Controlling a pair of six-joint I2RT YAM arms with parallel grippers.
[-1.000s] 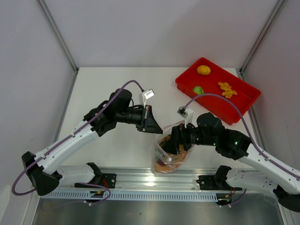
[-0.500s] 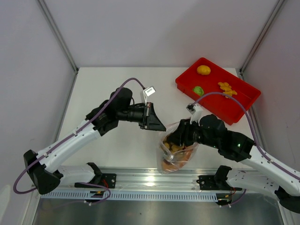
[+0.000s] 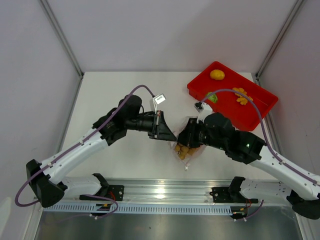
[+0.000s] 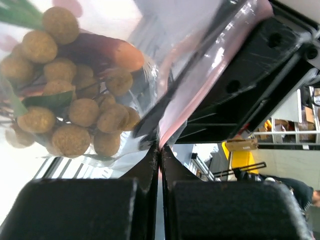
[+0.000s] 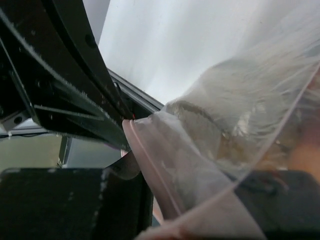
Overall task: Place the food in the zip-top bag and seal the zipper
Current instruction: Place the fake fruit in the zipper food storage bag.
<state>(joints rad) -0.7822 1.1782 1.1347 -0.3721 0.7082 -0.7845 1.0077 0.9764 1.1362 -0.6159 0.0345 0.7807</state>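
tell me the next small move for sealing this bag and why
Probably run the right pincer along the zipper, away from the left pincer, pressing it closed. The left pincer is shut on the pink strip, the right one sits close beside it at the mouth of the zip-top bag, and the longan bunch is inside. Some food still lies in the red tray.
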